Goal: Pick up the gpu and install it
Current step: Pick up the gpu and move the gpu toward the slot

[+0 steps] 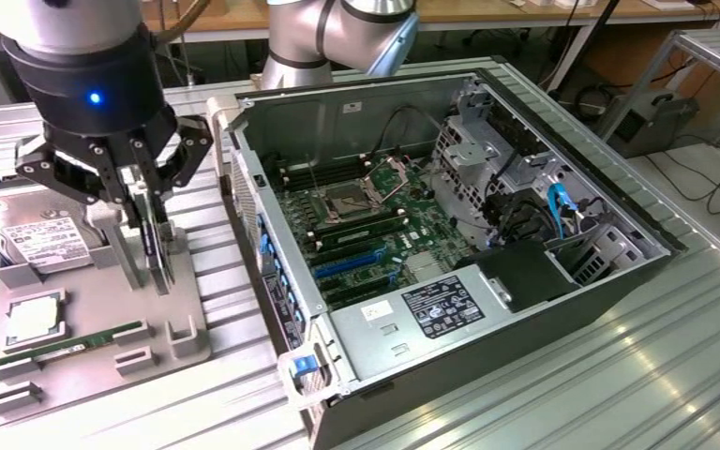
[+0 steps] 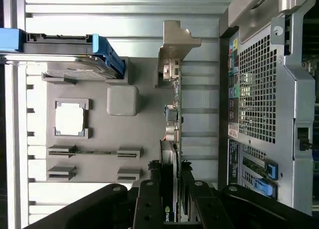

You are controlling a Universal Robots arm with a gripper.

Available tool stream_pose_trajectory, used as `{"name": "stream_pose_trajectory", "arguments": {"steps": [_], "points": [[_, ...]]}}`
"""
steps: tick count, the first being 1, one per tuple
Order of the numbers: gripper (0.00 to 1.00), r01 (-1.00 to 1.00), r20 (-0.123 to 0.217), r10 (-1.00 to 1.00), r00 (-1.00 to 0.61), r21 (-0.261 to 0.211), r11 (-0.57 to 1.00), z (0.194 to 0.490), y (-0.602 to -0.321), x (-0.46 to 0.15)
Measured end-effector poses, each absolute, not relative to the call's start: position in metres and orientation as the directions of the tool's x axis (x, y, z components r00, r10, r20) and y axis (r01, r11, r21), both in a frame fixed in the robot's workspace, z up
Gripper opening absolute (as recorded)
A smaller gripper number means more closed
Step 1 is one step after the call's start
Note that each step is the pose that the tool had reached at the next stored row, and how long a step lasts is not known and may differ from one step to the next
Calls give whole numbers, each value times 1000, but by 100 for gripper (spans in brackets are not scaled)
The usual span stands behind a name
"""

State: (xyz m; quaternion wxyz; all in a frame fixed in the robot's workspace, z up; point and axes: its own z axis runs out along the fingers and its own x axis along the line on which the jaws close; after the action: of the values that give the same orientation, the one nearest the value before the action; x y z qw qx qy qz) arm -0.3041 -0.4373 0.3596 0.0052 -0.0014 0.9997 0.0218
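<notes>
The dark metal fingers (image 2: 149,201) of the black gripper (image 2: 169,206) are pressing on both flat faces of the gpu (image 2: 169,154), a thin black card with a silver end bracket, so they are closed on it. The card is standing on edge directly between them, its long axis running along the grey holder tray (image 2: 144,89). The open grey computer case (image 1: 322,117) is lying just beside, on the exterior view's right, on a ribbed metal table (image 1: 660,375).

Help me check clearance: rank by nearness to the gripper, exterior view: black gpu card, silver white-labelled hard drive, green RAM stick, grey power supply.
1. gpu, at the gripper.
2. hard drive, exterior view's left.
3. RAM stick, exterior view's lower left.
4. power supply, inside case.
</notes>
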Motion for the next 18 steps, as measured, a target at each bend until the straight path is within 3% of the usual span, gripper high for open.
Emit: {"name": "stream_pose_trajectory", "arguments": {"steps": [18], "points": [[26,-3,-10,-2,-1000,50,999,455,-475,-256]]}}
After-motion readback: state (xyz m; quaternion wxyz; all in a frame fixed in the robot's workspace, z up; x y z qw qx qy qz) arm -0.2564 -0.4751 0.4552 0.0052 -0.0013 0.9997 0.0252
